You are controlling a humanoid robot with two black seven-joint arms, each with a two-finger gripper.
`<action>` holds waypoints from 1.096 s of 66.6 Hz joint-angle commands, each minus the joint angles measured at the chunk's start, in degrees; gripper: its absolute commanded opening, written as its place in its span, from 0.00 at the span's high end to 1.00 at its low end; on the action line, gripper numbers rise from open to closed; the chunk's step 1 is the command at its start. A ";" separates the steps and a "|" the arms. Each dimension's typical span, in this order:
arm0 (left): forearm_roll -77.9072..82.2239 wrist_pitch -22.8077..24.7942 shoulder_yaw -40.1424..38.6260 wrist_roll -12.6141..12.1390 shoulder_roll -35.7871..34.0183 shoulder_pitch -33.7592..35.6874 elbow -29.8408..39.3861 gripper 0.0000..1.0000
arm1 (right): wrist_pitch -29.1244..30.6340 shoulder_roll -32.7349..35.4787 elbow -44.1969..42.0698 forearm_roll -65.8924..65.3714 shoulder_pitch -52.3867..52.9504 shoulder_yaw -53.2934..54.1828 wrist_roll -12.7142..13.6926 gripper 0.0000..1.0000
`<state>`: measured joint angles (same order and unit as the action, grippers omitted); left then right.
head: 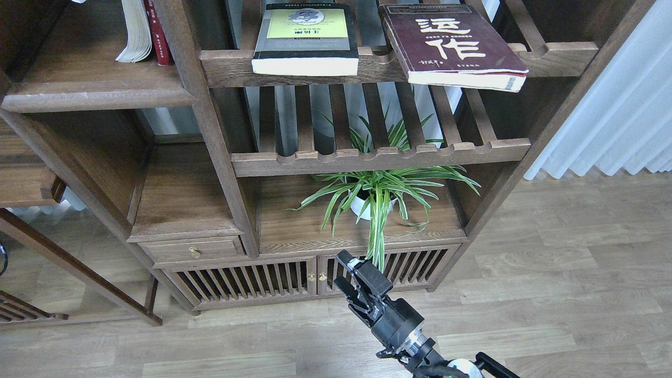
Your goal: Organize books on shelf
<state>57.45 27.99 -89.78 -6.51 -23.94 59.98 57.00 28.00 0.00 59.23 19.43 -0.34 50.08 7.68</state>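
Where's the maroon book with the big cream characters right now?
In the head view, the maroon paperback with cream Chinese characters lies flat at the upper right on the top slatted rack, overhanging its front rail, right of the yellow-green-and-black book.

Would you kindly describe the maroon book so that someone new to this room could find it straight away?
Start at the dark wooden bookcase and look at its top slatted rack, right of the centre post. Two books lie flat there; the maroon book is the right one, its corner hanging over the front rail. Large cream Chinese characters mark it out from the yellow-and-black book beside it.
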 commanded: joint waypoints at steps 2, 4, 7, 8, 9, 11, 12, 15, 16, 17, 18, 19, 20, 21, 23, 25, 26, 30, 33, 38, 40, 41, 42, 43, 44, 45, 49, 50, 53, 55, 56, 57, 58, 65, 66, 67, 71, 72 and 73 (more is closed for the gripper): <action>-0.50 0.01 0.22 2.55 0.12 -0.21 -1.81 0.56 | 0.00 0.00 0.10 0.00 -0.10 0.72 -0.04 0.00; -0.50 0.01 0.30 2.82 0.12 -0.21 -1.98 0.55 | 0.00 0.00 0.10 0.00 -0.10 0.72 -0.04 0.01; -0.59 0.01 0.66 3.08 0.12 -0.21 -2.16 0.52 | 0.00 0.00 0.10 0.00 -0.10 0.72 -0.04 0.01; -0.59 0.01 0.74 3.08 0.12 -0.21 -2.16 0.51 | 0.00 0.00 0.10 0.00 -0.10 0.72 -0.12 0.01; -0.59 0.01 0.74 3.08 0.12 -0.21 -2.16 0.50 | 0.00 0.00 0.10 0.00 -0.10 0.72 -0.12 0.01; -0.68 0.01 0.92 2.99 0.12 -0.39 -2.25 0.43 | 0.00 0.00 0.10 0.00 -0.02 0.81 -0.12 0.01; -0.68 0.01 0.92 2.99 0.12 -0.39 -2.25 0.42 | 0.00 0.00 0.10 0.00 -0.02 0.81 -0.12 0.01; -0.68 0.01 1.01 2.99 0.12 -0.48 -2.16 0.34 | 0.00 0.00 0.10 0.00 -0.02 0.81 -0.21 0.01; -0.68 0.01 1.01 2.99 0.12 -0.39 -2.16 0.29 | 0.00 0.00 0.10 0.00 -0.02 0.81 -0.21 0.01; -0.68 0.01 1.09 2.91 0.12 -0.39 -2.07 0.27 | 0.00 0.00 0.10 0.00 -0.02 0.81 -0.21 0.01; -0.68 0.01 1.10 2.91 0.12 -0.39 -1.99 0.26 | 0.00 0.00 0.10 0.00 -0.02 0.81 -0.21 0.01; -0.76 0.01 1.01 2.91 0.12 -0.48 -1.81 0.23 | 0.00 0.00 0.10 0.00 -0.02 0.81 -0.21 0.01; -0.76 0.01 1.09 2.91 0.12 -0.48 -1.64 0.22 | 0.00 0.00 0.10 0.00 -0.02 0.81 -0.21 0.01; -0.76 0.01 1.10 2.91 0.12 -0.48 -1.46 0.21 | 0.00 0.00 0.01 0.00 -0.02 0.81 -0.21 0.01; -0.76 0.01 1.10 2.91 0.12 -0.48 -1.19 0.18 | 0.00 0.00 0.10 0.00 -0.02 0.90 -0.21 0.01; -0.85 0.01 1.01 2.91 0.04 -0.56 -0.84 0.16 | 0.00 0.00 0.10 0.00 -0.02 1.25 -0.21 0.01; -0.85 0.01 1.01 2.91 -0.05 -0.56 -0.76 0.16 | 0.00 0.00 0.10 0.00 -0.02 1.34 -0.21 0.01; -1.55 0.01 0.48 2.29 -0.23 -1.09 0.82 0.14 | 0.00 0.00 0.10 0.00 -0.02 1.95 -0.21 0.01; -2.25 0.01 0.13 1.94 -0.40 -1.62 2.40 0.11 | 0.00 0.00 0.10 0.00 -0.02 2.04 -0.21 0.01; -3.22 0.01 -0.40 0.36 -1.19 -3.37 5.13 0.06 | 0.00 0.00 0.10 0.00 0.07 2.04 -0.21 0.01; -3.49 0.01 -0.57 -0.43 -1.54 -4.08 5.92 0.05 | 0.00 0.00 0.10 0.00 0.16 2.04 -0.21 0.01; -4.01 0.01 -0.75 -1.57 -1.89 -4.86 6.88 0.04 | 0.00 0.00 0.10 0.00 0.25 2.04 -0.21 0.01; -4.28 0.01 -0.84 -2.01 -2.07 -5.31 7.33 0.04 | 0.00 0.00 0.10 0.00 0.25 2.04 -0.21 0.01; -4.54 0.01 -0.92 -2.36 -2.25 -5.48 7.68 0.03 | 0.00 0.00 0.10 0.00 0.25 2.04 -0.21 0.01; -4.89 0.01 -1.01 -2.80 -2.34 -5.92 8.03 0.03 | 0.00 0.00 0.10 0.00 0.25 2.04 -0.21 0.01; -5.59 0.01 -1.10 -3.68 -2.51 -6.71 8.90 0.02 | 0.00 0.00 0.18 0.00 0.25 1.95 -0.21 0.01; -8.14 0.01 -1.37 -5.97 -2.78 -9.26 11.28 0.01 | 0.00 0.00 0.45 0.00 0.07 1.95 -0.21 0.01; -8.49 0.01 -1.45 -6.32 -2.86 -9.70 11.63 0.01 | 0.00 0.00 0.53 0.00 -0.02 1.95 -0.21 0.01; -10.16 0.01 -2.07 -8.08 -3.39 -11.81 13.92 0.01 | 0.00 0.26 1.15 0.00 -0.19 2.04 -0.21 0.01; -11.30 0.01 -2.59 -9.30 -4.00 -13.39 15.67 0.01 | 0.00 0.61 1.68 0.00 -0.28 2.13 -0.21 0.01; -11.66 0.01 -2.77 -9.66 -4.18 -14.01 16.20 0.01 | 0.00 0.70 1.85 0.00 -0.28 2.13 -0.21 0.01; -12.01 0.01 -2.95 -9.92 -4.36 -14.36 16.64 0.01 | 0.00 0.79 2.03 0.00 -0.28 2.13 -0.21 0.01; -13.14 0.01 -3.38 -10.54 -4.79 -15.84 17.87 0.01 | 0.00 1.05 2.38 0.09 -0.28 2.30 -0.21 0.01; -21.33 0.01 -4.88 -11.42 -5.41 -22.01 22.36 0.01 | 0.00 1.32 3.35 0.09 0.07 4.68 -0.21 0.01; -21.68 0.01 -5.14 -11.42 -5.59 -22.27 22.27 0.01 | 0.00 1.23 3.35 0.09 0.07 4.94 -0.21 0.01; -22.12 0.01 -5.75 -11.68 -5.94 -22.80 22.27 0.01 | 0.00 1.14 3.35 0.00 0.16 5.20 -0.21 0.01; -22.47 0.01 -7.86 -12.21 -6.73 -23.85 22.27 0.01 | 0.00 1.23 3.44 0.00 0.42 5.56 -0.12 0.01; -22.56 0.01 -8.48 -12.30 -6.73 -24.20 22.27 0.01 | 0.00 1.23 3.44 0.00 0.42 5.56 -0.21 0.01; -22.65 0.01 -9.09 -12.30 -6.73 -24.64 22.27 0.01 | 0.00 1.32 3.44 0.00 0.42 5.56 -0.12 0.01</action>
<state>36.53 28.00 -95.33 -18.07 -29.76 38.03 78.86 28.00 1.24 62.50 19.47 -0.25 54.88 7.46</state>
